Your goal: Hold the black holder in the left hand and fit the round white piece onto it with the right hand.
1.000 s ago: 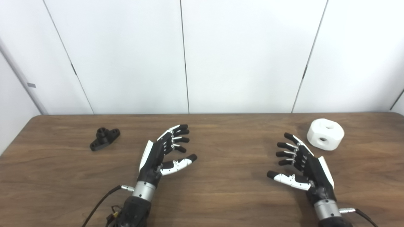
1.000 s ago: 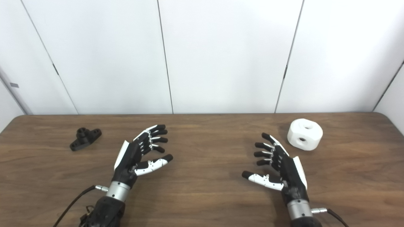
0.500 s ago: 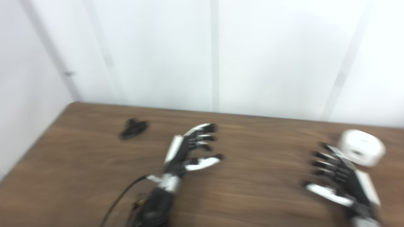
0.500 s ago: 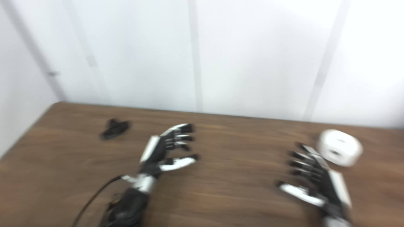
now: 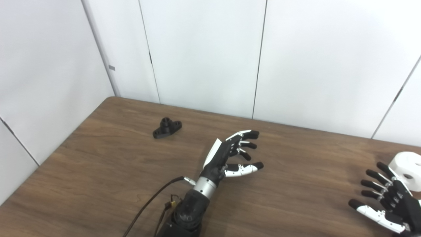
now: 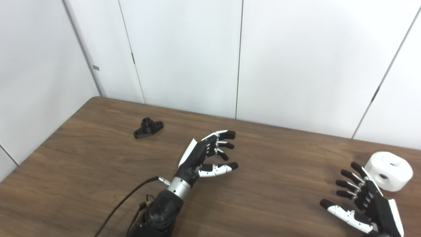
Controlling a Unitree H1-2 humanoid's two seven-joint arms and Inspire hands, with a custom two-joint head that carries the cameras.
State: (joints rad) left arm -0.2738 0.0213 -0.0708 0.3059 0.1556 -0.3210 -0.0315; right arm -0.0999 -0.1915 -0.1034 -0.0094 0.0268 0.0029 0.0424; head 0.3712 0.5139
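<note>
The black holder (image 5: pixel 167 127), a small flanged piece with a short round post, lies on the wooden table (image 5: pixel 98 171) toward its far left. My left hand (image 5: pixel 230 155) hovers open over the table's middle, well to the right of the holder, holding nothing. The round white piece (image 6: pixel 389 171), a chunky block with round holes, rests at the far right. My right hand (image 6: pixel 365 202) is open near the lower right corner, just short of the white piece and not touching it.
White wall panels (image 5: pixel 204 56) stand right behind the table's far edge and along its left side. A black cable (image 5: pixel 148 205) trails from my left wrist toward the front edge.
The whole picture has shifted, so the camera turned to the left. Both hands stay open in about the same places on the table. The holder and white piece have not moved.
</note>
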